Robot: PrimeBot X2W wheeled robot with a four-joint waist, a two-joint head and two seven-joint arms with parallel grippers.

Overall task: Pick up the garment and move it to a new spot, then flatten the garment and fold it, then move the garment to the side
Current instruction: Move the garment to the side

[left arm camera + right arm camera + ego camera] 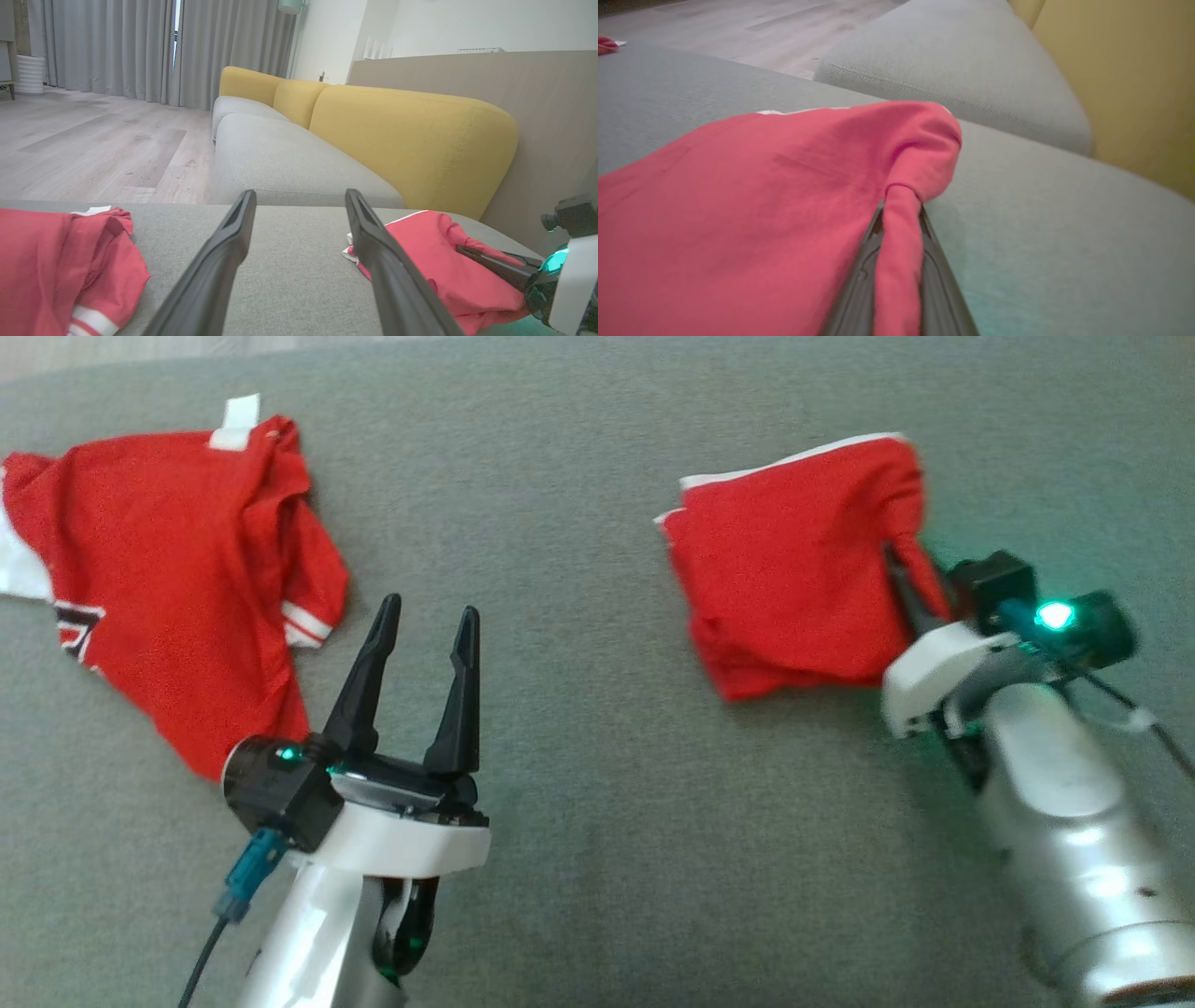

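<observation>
Right fingers (941, 289) pinch a garment (738, 210) fold, clearest at the wrist; left fingers (459, 691) spread.

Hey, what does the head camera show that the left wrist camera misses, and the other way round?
Head view's own: the black-and-white print on the red jersey, seen from above, plus the right arm's silver forearm.
Left wrist view's own: yellow back cushions and grey curtains.
Shared: the jersey, the folded red garment, the grey seat, the left end effector open between the two garments, and the right end effector shut on the folded garment's edge.
</observation>
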